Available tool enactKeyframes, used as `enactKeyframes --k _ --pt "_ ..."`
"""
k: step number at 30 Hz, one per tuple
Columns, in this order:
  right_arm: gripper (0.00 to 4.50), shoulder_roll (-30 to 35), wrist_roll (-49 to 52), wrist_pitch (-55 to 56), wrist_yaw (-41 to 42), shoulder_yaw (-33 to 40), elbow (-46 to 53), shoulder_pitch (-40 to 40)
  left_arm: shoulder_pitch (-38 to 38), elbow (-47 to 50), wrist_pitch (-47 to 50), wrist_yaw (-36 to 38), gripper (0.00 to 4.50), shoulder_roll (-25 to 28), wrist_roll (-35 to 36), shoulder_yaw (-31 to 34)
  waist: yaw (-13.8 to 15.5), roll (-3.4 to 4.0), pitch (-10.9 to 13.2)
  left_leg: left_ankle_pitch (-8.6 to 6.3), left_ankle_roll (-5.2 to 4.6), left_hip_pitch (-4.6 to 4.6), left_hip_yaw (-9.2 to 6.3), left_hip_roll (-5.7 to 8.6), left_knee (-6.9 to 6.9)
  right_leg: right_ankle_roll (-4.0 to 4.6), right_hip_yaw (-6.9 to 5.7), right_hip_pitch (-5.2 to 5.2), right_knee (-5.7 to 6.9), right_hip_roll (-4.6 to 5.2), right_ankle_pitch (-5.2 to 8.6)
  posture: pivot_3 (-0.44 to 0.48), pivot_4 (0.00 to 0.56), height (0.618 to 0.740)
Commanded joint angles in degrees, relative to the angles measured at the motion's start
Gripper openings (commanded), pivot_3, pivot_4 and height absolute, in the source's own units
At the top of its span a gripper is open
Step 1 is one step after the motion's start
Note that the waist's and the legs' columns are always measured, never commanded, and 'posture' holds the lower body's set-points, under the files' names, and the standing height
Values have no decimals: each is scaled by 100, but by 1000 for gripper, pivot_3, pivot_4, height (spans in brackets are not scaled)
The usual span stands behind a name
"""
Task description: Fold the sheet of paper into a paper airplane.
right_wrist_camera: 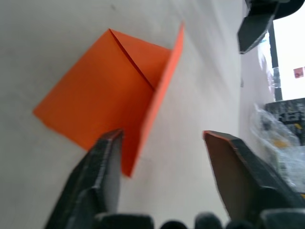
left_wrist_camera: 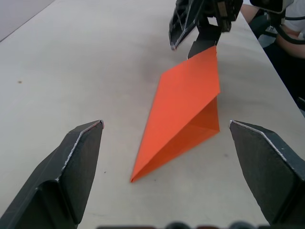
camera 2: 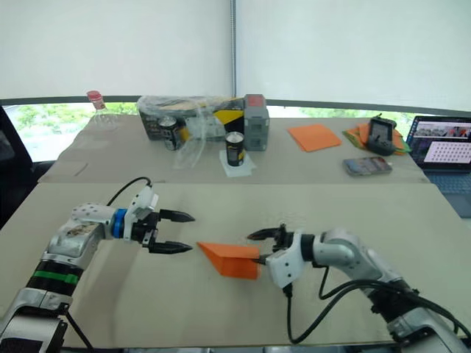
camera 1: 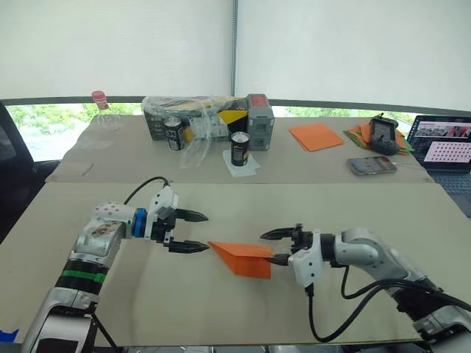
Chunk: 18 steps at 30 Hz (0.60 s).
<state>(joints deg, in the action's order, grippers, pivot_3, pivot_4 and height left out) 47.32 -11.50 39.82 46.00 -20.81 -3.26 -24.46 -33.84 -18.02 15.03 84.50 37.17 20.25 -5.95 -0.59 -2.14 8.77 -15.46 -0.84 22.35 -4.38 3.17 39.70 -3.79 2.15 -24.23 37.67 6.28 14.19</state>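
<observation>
Orange airplane [camera 1: 243, 257] lies mid-desk [camera 1: 221, 309], already a creased pointed wedge, so folding looks mostly done. Left tool [camera 1: 190, 231] at its 9 o'clock, right tool [camera 1: 275, 246] at 3 o'clock, both open, holding nothing.

The laptop [camera 1: 446, 156] at the right edge of the left eye view is cut off by the frame, its screen content too small to read. Labels on the two cans [camera 1: 240, 148] at upper centre are illegible. In the right wrist view, one black finger [right_wrist_camera: 106, 171] covers the paper airplane's [right_wrist_camera: 107, 90] near corner.
</observation>
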Motion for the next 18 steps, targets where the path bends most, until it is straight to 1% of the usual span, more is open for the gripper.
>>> enactKeyframes --k 1,3,4,5,6,8,10,13,14,16,18 --pt "4041 401 1073 -636 485 391 878 371 -450 -366 -162 -28 4242 -209 31 95 2 0 0 -1 -2 -2 -2 -2 0 0 -4 6 -2 -1 0 0 150 739" --pt "4059 618 1341 -945 600 598 1303 625 -680 -677 -158 -72 3668 -368 40 128 1 0 0 -2 -3 0 -1 0 2 0 -3 7 -3 0 0 0 150 739" --pt "4059 753 1510 -1207 653 731 1591 825 -794 -869 -268 -37 3282 -447 -31 81 -7 0 0 -3 -5 0 0 0 4 0 -2 8 -4 0 0 0 150 739" --pt "4059 852 1664 -1471 658 880 1873 1043 -889 -1044 -374 21 3023 -533 -103 14 -11 0 0 -3 -5 0 1 1 5 0 -2 8 -3 1 0 0 150 739" --pt "4059 904 1791 -1726 624 1034 2129 1239 -973 -1206 -486 67 2615 -623 -177 -56 -11 0 0 -4 -7 0 2 2 4 0 0 8 -3 2 0 0 150 739" --pt "4059 942 1841 -2122 542 1256 2497 1523 -1073 -1434 -692 149 1948 -791 -297 -171 -22 1 -1 -5 -9 -1 1 1 4 0 -1 9 -3 0 0 0 150 739" --pt "4059 865 1846 -2480 423 1454 2796 1731 -1127 -1599 -813 216 1330 -946 -371 -246 -27 0 0 -6 -11 -1 3 1 4 0 1 9 -3 -1 0 0 150 739" --pt "4059 703 1720 -2912 231 1591 3183 2007 -1110 -1762 -1082 353 253 -1140 -512 -403 -18 0 0 -6 -11 0 4 1 7 0 1 9 -2 0 0 0 150 739" --pt "4059 631 1675 -3045 157 1607 3295 2100 -1088 -1848 -1267 409 46 -1164 -617 -480 -14 0 0 -6 -11 0 4 1 7 0 2 8 -2 -1 0 0 150 739" --pt "4059 475 1545 -3274 23 1610 3490 2262 -1076 -2136 -1678 482 46 -1188 -811 -575 -15 0 0 -7 -12 0 4 1 7 0 2 8 -2 0 0 0 150 739" --pt "4059 341 1473 -3434 -61 1618 3607 2370 -1103 -2391 -1877 553 46 -1204 -887 -579 -14 0 0 -7 -12 -1 5 2 7 0 2 9 -2 0 0 0 150 739"
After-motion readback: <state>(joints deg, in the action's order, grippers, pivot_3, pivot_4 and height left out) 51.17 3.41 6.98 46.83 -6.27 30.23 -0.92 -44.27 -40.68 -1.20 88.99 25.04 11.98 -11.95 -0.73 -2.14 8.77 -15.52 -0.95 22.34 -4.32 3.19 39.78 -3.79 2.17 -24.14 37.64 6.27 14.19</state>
